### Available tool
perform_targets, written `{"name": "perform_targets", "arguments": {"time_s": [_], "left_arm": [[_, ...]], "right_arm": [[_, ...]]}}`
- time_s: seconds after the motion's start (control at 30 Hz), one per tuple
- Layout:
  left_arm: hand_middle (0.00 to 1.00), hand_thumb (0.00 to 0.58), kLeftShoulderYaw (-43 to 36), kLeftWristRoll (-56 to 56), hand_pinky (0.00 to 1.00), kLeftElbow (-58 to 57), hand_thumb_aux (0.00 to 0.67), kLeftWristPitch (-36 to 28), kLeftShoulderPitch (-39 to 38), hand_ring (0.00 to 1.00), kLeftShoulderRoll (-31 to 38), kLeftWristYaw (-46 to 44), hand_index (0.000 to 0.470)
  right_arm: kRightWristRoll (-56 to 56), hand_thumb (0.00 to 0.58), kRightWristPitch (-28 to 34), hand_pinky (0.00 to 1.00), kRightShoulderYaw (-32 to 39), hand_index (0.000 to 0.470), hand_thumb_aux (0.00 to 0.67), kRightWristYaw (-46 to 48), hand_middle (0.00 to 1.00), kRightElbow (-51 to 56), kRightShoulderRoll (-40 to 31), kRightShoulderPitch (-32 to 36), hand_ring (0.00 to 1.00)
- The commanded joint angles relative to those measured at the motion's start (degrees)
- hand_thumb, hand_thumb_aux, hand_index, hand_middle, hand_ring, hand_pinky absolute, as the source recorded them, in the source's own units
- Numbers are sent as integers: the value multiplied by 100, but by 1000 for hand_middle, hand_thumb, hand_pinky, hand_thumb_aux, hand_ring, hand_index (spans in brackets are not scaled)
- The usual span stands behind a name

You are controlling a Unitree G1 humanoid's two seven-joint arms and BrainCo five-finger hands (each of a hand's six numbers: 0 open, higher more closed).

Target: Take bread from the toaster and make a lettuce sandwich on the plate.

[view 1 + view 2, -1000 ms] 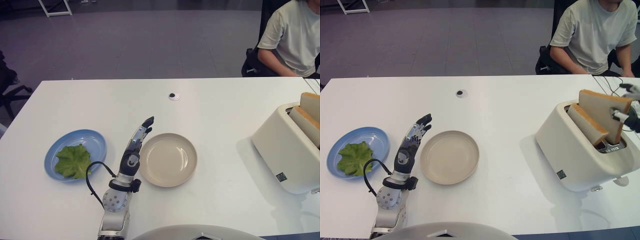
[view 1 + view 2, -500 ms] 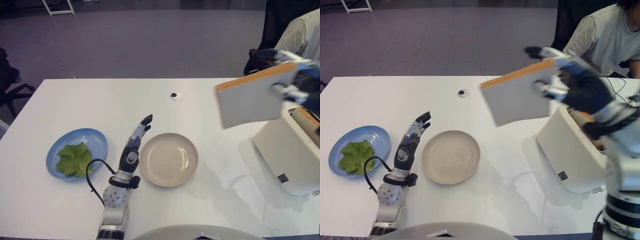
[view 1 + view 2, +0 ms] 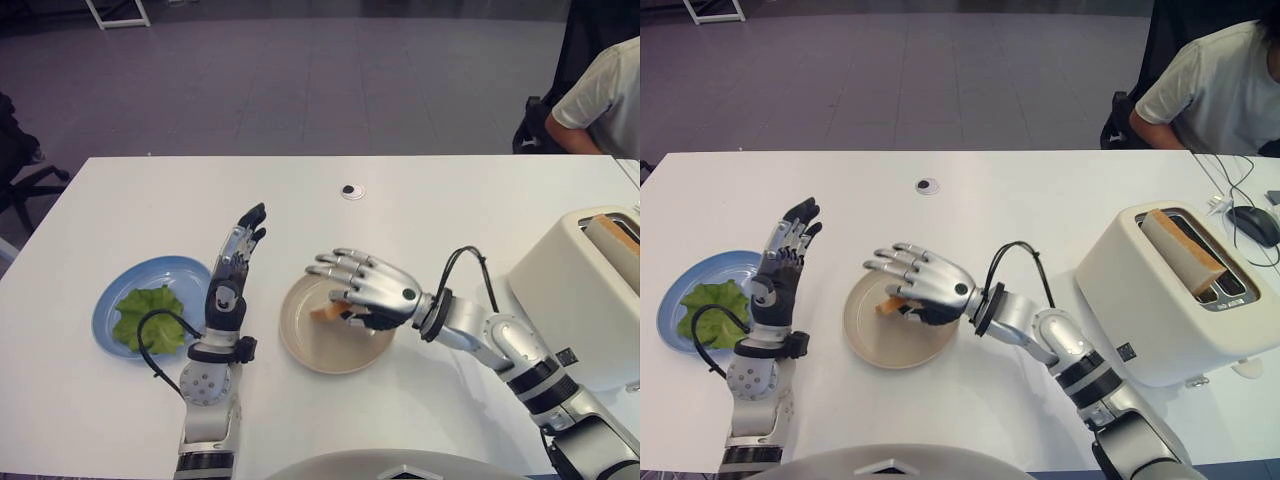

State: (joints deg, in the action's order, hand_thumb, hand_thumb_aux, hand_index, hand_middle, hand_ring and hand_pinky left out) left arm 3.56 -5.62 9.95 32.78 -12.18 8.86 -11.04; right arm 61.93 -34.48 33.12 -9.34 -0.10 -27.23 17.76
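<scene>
**mossy_k:** So where's the toast at? All I can make out is the right hand parked over the beige plate.

**tinbot:** It's under there. The slice of bread is tucked beneath the palm, with only a crusty corner poking out on the side facing the left hand. The right hand is gripping it, fingers spread across the top and thumb hooked underneath. The slice is tilted and sits low over the middle of the plate. Can't tell whether its bottom edge touches the plate.

**mossy_k:** And the other hand?

**tinbot:** The left hand is upright above the white table and holds nothing. Its fingers are straight, pointing up and away from the robot. It's between the two plates, just beside the blue plate and a little apart from the beige one.

**mossy_k:** Lettuce?

**tinbot:** The lettuce leaf lies flat in the blue plate, over on the robot's left. Neither hand is touching it.

**mossy_k:** Toaster?

**tinbot:** The toaster sits at the right side of the table, well apart from the beige plate. A second slice leans in one slot with its top sticking out. Past the toaster, near the table's right edge, there's a computer mouse with some cables. There's also a small round disc with a dark centre toward the far edge of the table, beyond the beige plate.
</scene>
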Motion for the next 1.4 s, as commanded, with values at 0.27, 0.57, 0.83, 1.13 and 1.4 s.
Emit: {"name": "perform_targets", "arguments": {"time_s": [0.27, 0.57, 0.83, 1.13, 1.4], "left_arm": [[0, 0, 1835, 343, 0, 818, 0, -1025, -541, 0, 1495, -172, 0], [0, 0, 2444, 3366, 0, -950, 0, -928, -1316, 0, 3132, 374, 0], [0, 120, 2222, 4483, 0, -1572, 74, -1303, -1562, 0, 3722, 968, 52], [0, 244, 1556, 4902, 0, -1910, 160, -1502, -1359, 0, 3890, 1383, 112], [0, 285, 1265, 4863, 0, -1975, 192, -1581, -1334, 0, 3995, 1556, 135]], "right_arm": [[314, 0, -113, 0, 280, 0, 0, 257, 0, 386, -570, -379, 0], [-613, 0, -153, 0, -99, 0, 0, 685, 0, 237, -760, -584, 0], [-1279, 0, -410, 0, -287, 0, 0, 1561, 0, 580, -1152, -493, 0], [-1960, 0, -851, 0, -426, 0, 0, 2316, 0, 808, -1565, -562, 0], [-2057, 0, -928, 0, -764, 0, 0, 2421, 0, 778, -1807, -547, 0]]}}
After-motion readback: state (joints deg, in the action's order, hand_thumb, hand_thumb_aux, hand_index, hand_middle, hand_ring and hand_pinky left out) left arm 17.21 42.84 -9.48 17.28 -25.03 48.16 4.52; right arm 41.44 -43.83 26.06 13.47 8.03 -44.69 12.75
